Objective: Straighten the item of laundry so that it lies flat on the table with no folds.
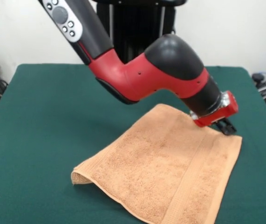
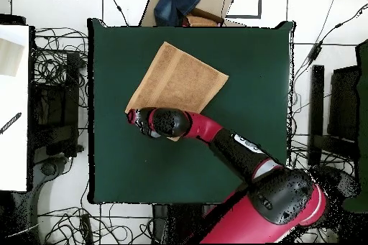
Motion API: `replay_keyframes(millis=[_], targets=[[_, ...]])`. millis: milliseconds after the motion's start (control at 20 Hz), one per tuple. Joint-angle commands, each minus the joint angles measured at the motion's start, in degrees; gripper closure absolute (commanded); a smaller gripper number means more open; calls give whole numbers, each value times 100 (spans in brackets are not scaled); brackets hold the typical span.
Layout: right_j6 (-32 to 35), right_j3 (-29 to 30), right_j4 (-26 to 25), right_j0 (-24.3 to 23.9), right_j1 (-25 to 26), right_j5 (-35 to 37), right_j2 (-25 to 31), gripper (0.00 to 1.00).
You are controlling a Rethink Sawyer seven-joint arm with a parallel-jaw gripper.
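The peach-orange towel (image 1: 165, 172) (image 2: 180, 84) lies spread on the dark green table (image 1: 39, 130) (image 2: 251, 113), with a woven band stripe near its right hem. Its near-left corner (image 1: 79, 176) is curled up off the felt. My gripper (image 1: 227, 127) (image 2: 133, 118) is down at the towel's far right corner in the front view, touching or just above the cloth. The tips show below the wrist, closed together, but I cannot see whether cloth is pinched.
The red and black arm (image 1: 160, 70) reaches across the table's far half above the towel. In the overhead view a cardboard box with blue cloth (image 2: 188, 3) sits beyond the table's top edge, and cables (image 2: 57, 70) lie on the floor around it.
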Motion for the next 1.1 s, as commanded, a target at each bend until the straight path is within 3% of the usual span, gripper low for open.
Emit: replay_keyframes(millis=[50,600,950,1100], targets=[[416,-882,-100,463,128,-485,-346,100],[582,-476,131,416,-763,22,-395,100],[871,-200,127,648,-1630,112,-672,100],[749,-297,228,577,-1392,210,-611,100]])
